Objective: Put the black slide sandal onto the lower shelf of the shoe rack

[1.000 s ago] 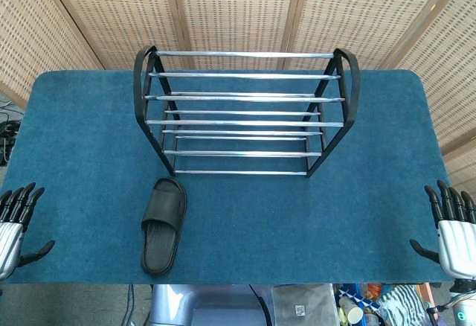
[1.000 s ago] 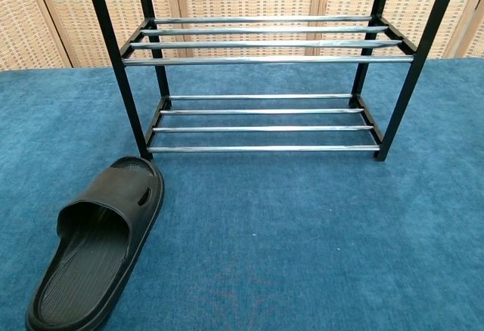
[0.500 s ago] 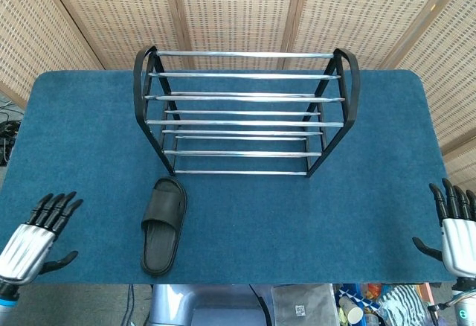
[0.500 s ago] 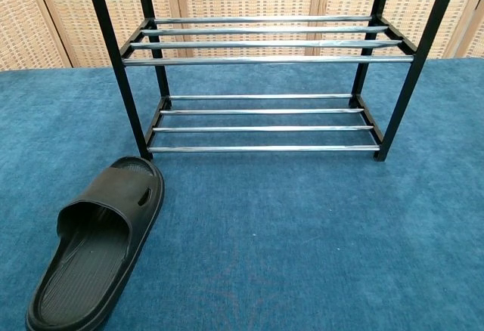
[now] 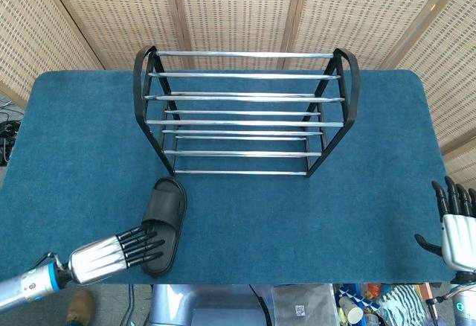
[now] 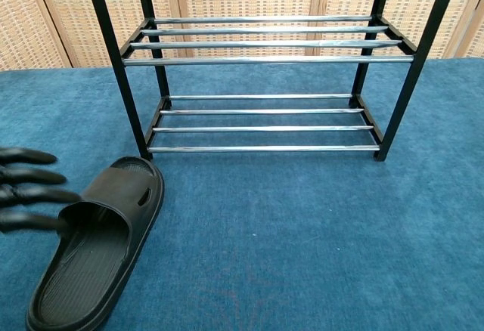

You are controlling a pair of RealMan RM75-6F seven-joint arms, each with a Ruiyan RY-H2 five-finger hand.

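Note:
The black slide sandal (image 5: pixel 164 223) (image 6: pixel 102 248) lies flat on the blue table, toe toward the front left foot of the shoe rack (image 5: pixel 245 112) (image 6: pixel 265 81). The lower shelf (image 6: pixel 265 123) of chrome bars holds nothing. My left hand (image 5: pixel 119 251) (image 6: pixel 30 189) hovers at the sandal's left side with fingers straight and spread, their tips over the sandal's heel part, holding nothing. Off the front right corner of the table, my right hand (image 5: pixel 455 225) stays open with fingers pointing level toward the back.
The blue felt table (image 5: pixel 387 155) spreads around the rack. Woven screen panels (image 5: pixel 238 6) stand behind it. Clutter (image 5: pixel 357 307) lies on the floor below the table's front edge.
My left hand has swung right from the table's front left corner to the sandal, fingers now over its heel. The right hand, sandal and rack have barely moved.

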